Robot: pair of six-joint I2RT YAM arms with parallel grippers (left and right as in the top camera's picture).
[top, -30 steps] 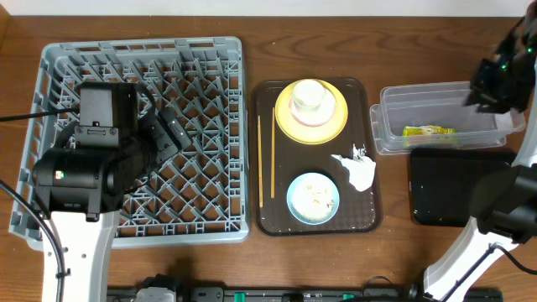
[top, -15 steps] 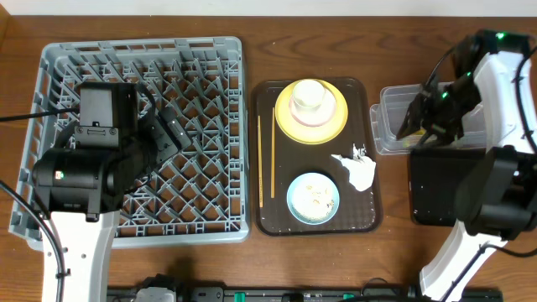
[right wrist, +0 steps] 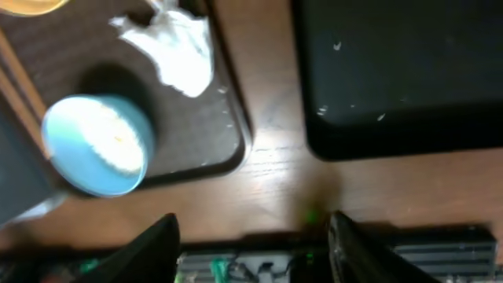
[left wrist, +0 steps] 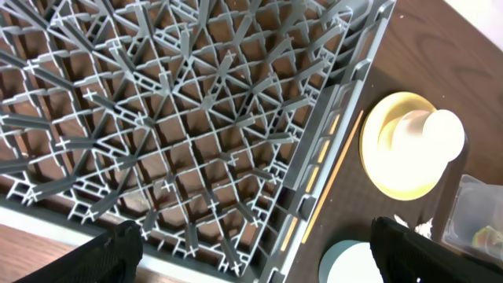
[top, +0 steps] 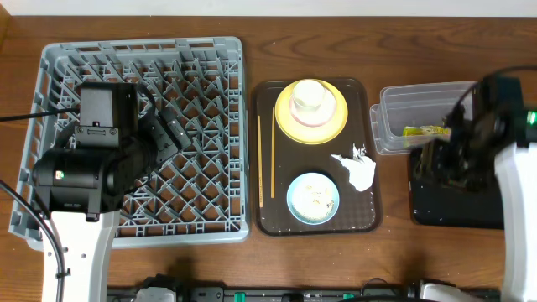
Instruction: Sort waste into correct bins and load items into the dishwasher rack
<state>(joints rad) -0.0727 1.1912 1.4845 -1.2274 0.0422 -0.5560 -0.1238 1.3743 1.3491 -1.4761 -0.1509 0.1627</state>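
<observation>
The grey dishwasher rack [top: 143, 59] fills the left side, and my left gripper [top: 172, 130] hangs open over it with nothing between its fingers [left wrist: 110, 251]. On the brown serving tray [top: 369, 214] are a yellow plate [top: 331, 126] carrying a pale cup [top: 309, 96], two chopsticks [top: 273, 151], a light-blue bowl [top: 313, 198] with rice scraps, and a crumpled napkin [top: 359, 170]. A green-and-yellow wrapper [top: 426, 131] lies in the clear tub [top: 419, 101]. My right gripper [right wrist: 251, 251] is open and empty, over the left part of the black tray [top: 457, 205].
The right wrist view shows the bowl [right wrist: 98, 145], the napkin [right wrist: 177, 51], the brown tray's rounded corner [right wrist: 232, 149] and the black tray [right wrist: 401, 71], with a strip of bare wood between them. The rack's edge [left wrist: 314, 173] runs beside a chopstick [left wrist: 334, 177].
My right arm has swung from the clear tub's far right end down over the black tray, and its jaws have spread wider. The left arm has not moved.
</observation>
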